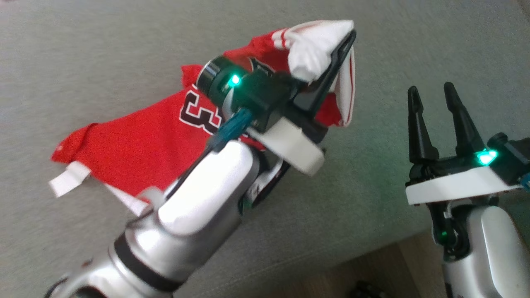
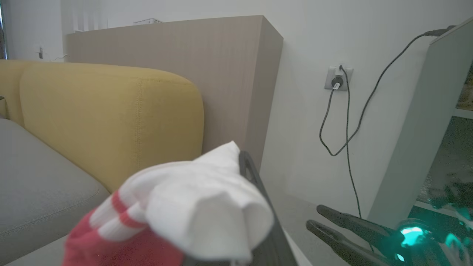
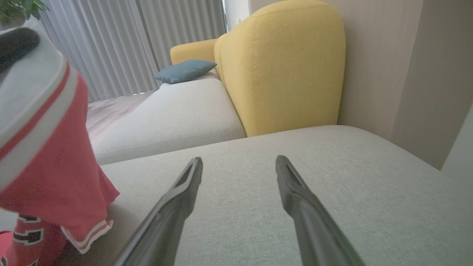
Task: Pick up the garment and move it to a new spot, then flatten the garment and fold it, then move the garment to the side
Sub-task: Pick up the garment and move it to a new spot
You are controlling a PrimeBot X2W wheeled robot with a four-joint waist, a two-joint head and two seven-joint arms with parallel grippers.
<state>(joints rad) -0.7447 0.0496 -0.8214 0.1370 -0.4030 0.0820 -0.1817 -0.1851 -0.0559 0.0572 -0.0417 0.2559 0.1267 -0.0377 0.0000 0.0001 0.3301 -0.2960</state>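
Observation:
The garment [image 1: 140, 145] is a red jersey with white trim and black numerals. My left gripper [image 1: 345, 39] is shut on its white-trimmed edge and holds that end up off the grey sofa seat [image 1: 83, 49], while the rest trails down to the left. In the left wrist view the bunched white and red cloth [image 2: 199, 207] covers the fingers. The hanging jersey [image 3: 48, 155] fills the left of the right wrist view. My right gripper [image 1: 434, 97] stands open to the right, above the seat, with nothing between its fingers [image 3: 295, 192].
A yellow backrest [image 3: 284, 66] rises behind the grey seat [image 3: 332, 192], with a blue cushion [image 3: 184, 70] farther along. A wooden panel [image 2: 207, 70], a wall socket with cables [image 2: 338, 79] and a pale cabinet [image 2: 414, 122] stand beyond the sofa. Floor [image 1: 372, 269] shows past the seat's near edge.

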